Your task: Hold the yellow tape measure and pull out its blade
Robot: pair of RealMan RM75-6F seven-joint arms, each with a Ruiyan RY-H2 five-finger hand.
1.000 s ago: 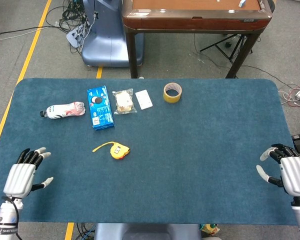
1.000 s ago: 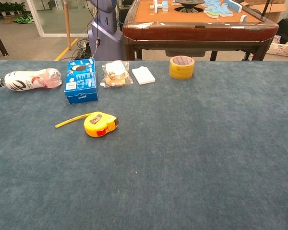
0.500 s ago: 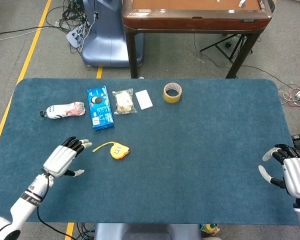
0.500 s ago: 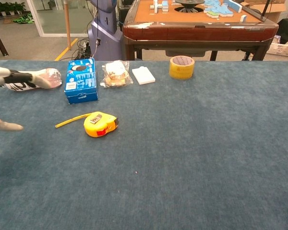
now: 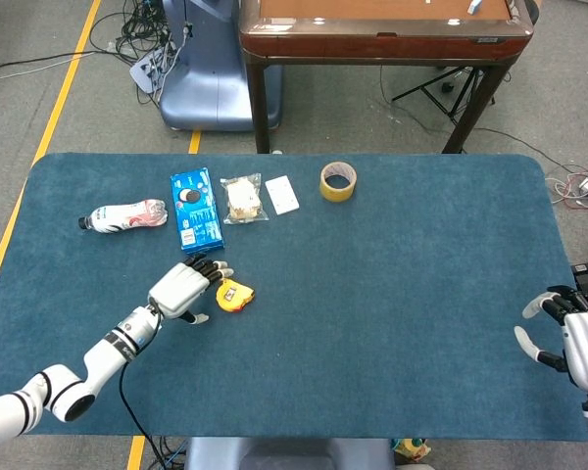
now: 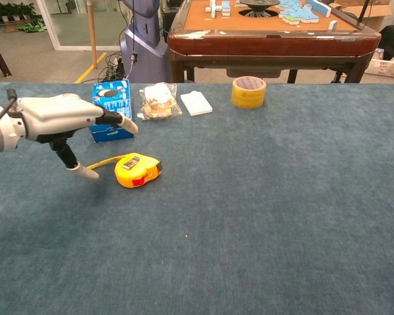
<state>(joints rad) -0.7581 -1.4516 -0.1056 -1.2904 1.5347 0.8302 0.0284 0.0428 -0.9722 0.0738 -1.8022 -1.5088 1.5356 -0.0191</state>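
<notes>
The yellow tape measure (image 5: 234,295) (image 6: 137,170) lies on the blue table, with a short length of yellow blade (image 6: 105,162) sticking out to its left. My left hand (image 5: 182,288) (image 6: 64,118) hovers just left of and above it, fingers spread and holding nothing; in the head view it covers the blade. Its fingertips reach over the tape measure's left side, apart from it in the chest view. My right hand (image 5: 573,338) stays at the table's near right edge, fingers apart and empty, seen only in the head view.
Along the far left of the table lie a plastic bottle (image 5: 124,215), a blue box (image 5: 196,209), a wrapped snack (image 5: 241,198), a white card (image 5: 282,194) and a roll of tape (image 5: 337,181). A brown table (image 5: 382,29) stands beyond.
My left hand has swept right and forward from the near left edge to the tape measure. My right hand has slid slightly toward the near edge. The tape measure has not moved.
</notes>
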